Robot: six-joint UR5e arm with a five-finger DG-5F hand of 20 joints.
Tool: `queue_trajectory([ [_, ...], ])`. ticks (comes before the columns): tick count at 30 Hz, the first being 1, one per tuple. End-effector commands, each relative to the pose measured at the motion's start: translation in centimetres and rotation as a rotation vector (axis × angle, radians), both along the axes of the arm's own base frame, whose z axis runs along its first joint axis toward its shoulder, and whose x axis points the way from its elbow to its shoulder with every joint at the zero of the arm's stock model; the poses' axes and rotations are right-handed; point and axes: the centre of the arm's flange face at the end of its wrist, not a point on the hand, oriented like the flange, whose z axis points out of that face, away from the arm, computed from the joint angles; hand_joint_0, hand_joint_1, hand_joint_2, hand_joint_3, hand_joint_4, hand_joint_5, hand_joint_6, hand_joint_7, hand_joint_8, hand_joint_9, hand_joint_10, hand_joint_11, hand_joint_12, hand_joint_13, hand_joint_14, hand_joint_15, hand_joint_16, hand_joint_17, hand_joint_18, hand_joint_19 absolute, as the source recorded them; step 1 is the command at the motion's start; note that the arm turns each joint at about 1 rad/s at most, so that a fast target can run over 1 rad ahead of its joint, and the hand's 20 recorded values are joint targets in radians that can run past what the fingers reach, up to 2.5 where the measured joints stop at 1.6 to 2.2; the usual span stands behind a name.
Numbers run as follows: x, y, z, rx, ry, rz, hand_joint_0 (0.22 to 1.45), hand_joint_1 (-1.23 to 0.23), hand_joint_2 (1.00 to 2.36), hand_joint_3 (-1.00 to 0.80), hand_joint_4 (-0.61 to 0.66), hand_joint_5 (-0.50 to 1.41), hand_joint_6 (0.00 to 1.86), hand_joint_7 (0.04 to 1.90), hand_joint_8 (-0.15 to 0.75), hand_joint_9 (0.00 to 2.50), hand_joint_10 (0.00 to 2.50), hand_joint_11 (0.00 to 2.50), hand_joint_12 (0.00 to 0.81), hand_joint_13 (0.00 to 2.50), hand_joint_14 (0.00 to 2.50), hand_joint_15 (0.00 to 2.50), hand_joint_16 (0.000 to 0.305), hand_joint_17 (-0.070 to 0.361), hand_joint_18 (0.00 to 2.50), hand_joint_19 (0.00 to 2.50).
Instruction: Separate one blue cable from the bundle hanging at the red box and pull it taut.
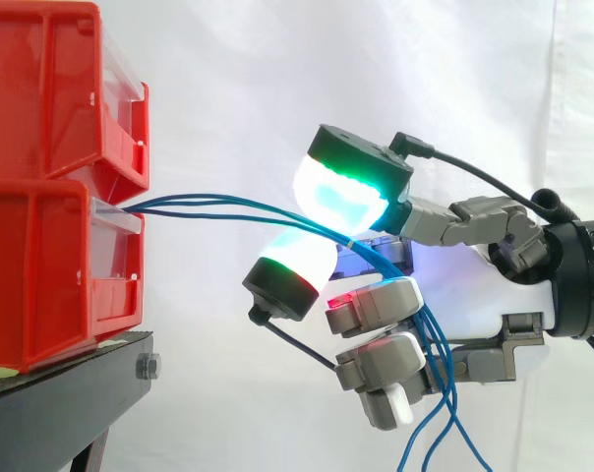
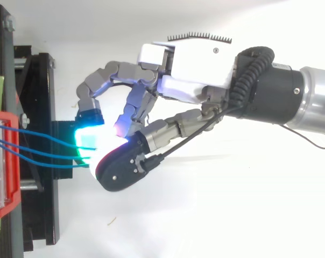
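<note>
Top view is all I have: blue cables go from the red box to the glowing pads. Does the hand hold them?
Observer: Yes, the cables pass between two pads of the hand, one above and one below.
Operator: One cable or all?
Observer: All seem to enter together; none stands apart.

A: Where does the side view stand?
B: Close, level with the red bins (image 1: 41, 275), looking across them, with the hand (image 1: 494, 280) on its right.
A: And the top view?
B: Close overhead, looking down. Both share the hand, the bins' front and the blue cables (image 1: 228, 206).
</note>
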Motion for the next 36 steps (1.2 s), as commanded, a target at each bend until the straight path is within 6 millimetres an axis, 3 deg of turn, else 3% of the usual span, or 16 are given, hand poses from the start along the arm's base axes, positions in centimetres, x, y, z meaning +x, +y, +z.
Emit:
queue_trajectory([
  [1, 0.00, 0.02, 0.00, 0.000, 0.000, -0.001, 0.50, -0.72, 1.00, -0.50, -0.03, -0.13, 0.89, 1.11, 0.249, 1.31, 0.00, 1.62, 0.355, 1.23, 0.02, 1.40, 0.050, 0.113, 1.04, 0.88],
  [6, 0.00, 0.03, 0.00, 0.000, 0.000, 0.001, 0.50, -0.76, 1.00, -0.50, -0.03, -0.14, 0.89, 1.08, 0.249, 1.31, 0.00, 1.61, 0.348, 1.23, 0.02, 1.40, 0.051, 0.115, 1.03, 0.88],
  [9, 0.02, 0.15, 0.00, 0.000, 0.000, 0.002, 0.59, -0.77, 1.00, -0.50, -0.05, -0.14, 0.89, 1.10, 0.219, 1.30, 0.00, 1.64, 0.320, 1.21, 0.02, 1.41, 0.046, 0.104, 0.99, 0.91],
  [13, 0.00, 0.02, 0.00, 0.000, 0.000, -0.001, 0.60, -0.78, 1.01, -0.29, -0.11, -0.14, 0.90, 1.08, 0.243, 1.34, 0.00, 1.64, 0.342, 1.24, 0.02, 1.40, 0.051, 0.114, 1.04, 0.89],
  [18, 0.00, 0.02, 0.00, 0.000, 0.000, -0.001, 0.65, -0.83, 1.01, -0.21, -0.14, -0.17, 0.93, 1.08, 0.244, 1.30, 0.01, 1.62, 0.346, 1.23, 0.02, 1.38, 0.051, 0.114, 1.03, 0.88],
  [21, 0.00, 0.02, 0.00, 0.000, 0.000, -0.001, 0.70, -0.88, 1.01, -0.25, -0.16, -0.18, 0.93, 1.16, 0.219, 1.24, 0.00, 1.64, 0.314, 1.19, 0.02, 1.39, 0.047, 0.106, 0.99, 0.87],
  [28, 0.00, 0.02, 0.00, 0.000, 0.000, -0.001, 0.79, -0.90, 1.00, -0.49, -0.19, -0.19, 0.94, 1.08, 0.206, 1.22, 0.00, 1.62, 0.312, 1.18, 0.02, 1.37, 0.046, 0.103, 0.98, 0.85],
  [32, 0.02, 0.02, 0.01, 0.000, -0.002, -0.001, 0.81, -0.91, 1.00, -0.50, -0.23, -0.19, 0.93, 1.19, 0.200, 1.24, 0.00, 1.62, 0.308, 1.20, 0.02, 1.37, 0.044, 0.099, 1.00, 0.86],
  [36, 0.02, 0.02, 0.01, 0.000, -0.002, -0.001, 0.83, -0.90, 1.00, -0.50, -0.24, -0.18, 0.94, 1.17, 0.189, 1.27, 0.03, 1.63, 0.311, 1.21, 0.02, 1.39, 0.043, 0.097, 1.01, 0.87],
])
